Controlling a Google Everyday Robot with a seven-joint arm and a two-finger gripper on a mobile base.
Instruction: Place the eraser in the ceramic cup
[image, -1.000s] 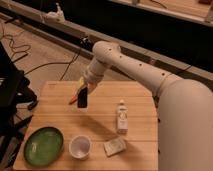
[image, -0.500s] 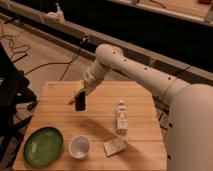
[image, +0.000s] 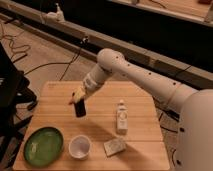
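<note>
While the hand (image: 78, 100) hangs short of the ceramic cup (image: 79, 146), clamped shut on the eraser (image: 80, 110), I log pickup as done. Eraser looks lifted off the tabletop (image: 142, 102), not yet over the cup. Left: carry to cup, lower, release.

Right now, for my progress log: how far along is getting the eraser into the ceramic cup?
Done: the eraser is grasped, off the table. In hand: the pincer, shut on it, hangs short of the ceramic cup. Left: move it over the empty cup and release.
</note>
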